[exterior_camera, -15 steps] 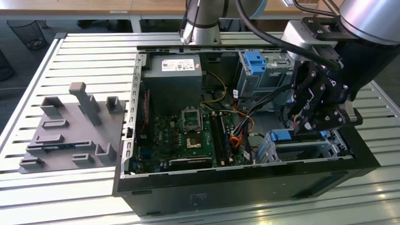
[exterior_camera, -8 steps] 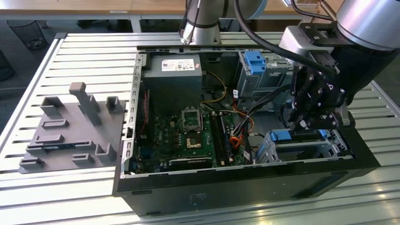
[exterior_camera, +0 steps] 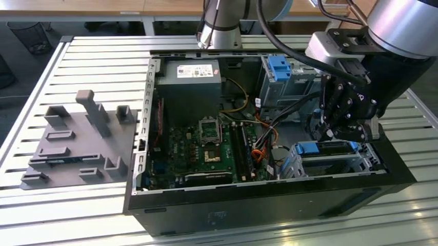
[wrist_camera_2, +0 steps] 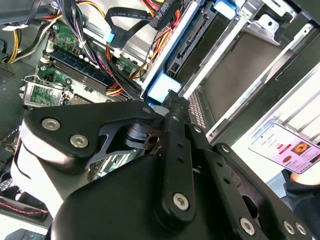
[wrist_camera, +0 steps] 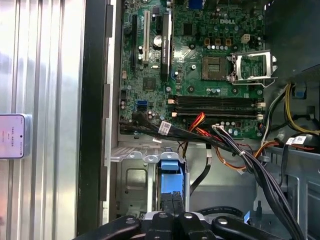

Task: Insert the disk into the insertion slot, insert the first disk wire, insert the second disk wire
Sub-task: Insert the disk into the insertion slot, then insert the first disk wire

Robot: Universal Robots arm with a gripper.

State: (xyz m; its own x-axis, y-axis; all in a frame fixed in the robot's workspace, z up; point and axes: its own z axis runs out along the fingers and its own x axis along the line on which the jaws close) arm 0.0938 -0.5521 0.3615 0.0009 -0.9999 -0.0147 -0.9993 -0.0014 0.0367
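Note:
The disk [exterior_camera: 317, 149] sits in the insertion slot [exterior_camera: 337, 165] at the case's front corner, on the exterior view's right, with the blue carrier end facing the motherboard. My gripper [exterior_camera: 327, 136] hangs right over that blue end. In the first wrist view the gripper [wrist_camera: 172, 202] is shut, its two black fingertips [wrist_camera: 167, 204] together against the blue carrier [wrist_camera: 170, 175]. The second wrist view shows the same contact of gripper [wrist_camera_2: 172, 100] and blue carrier [wrist_camera_2: 161, 89]. A loose black flat cable [wrist_camera: 200, 176] droops beside the slot's metal wall [wrist_camera: 131, 181]. Red, orange and yellow wires [wrist_camera: 197, 122] run above it.
The open computer case [exterior_camera: 270, 205] lies on a slatted metal table [exterior_camera: 102, 56]. A taller cage with a blue latch [exterior_camera: 280, 69] stands further back. The motherboard [exterior_camera: 205, 148] fills the case's middle. A grey fixture plate [exterior_camera: 75, 148] is at the exterior view's left. A person's hand holds a phone [wrist_camera: 12, 135] outside the case.

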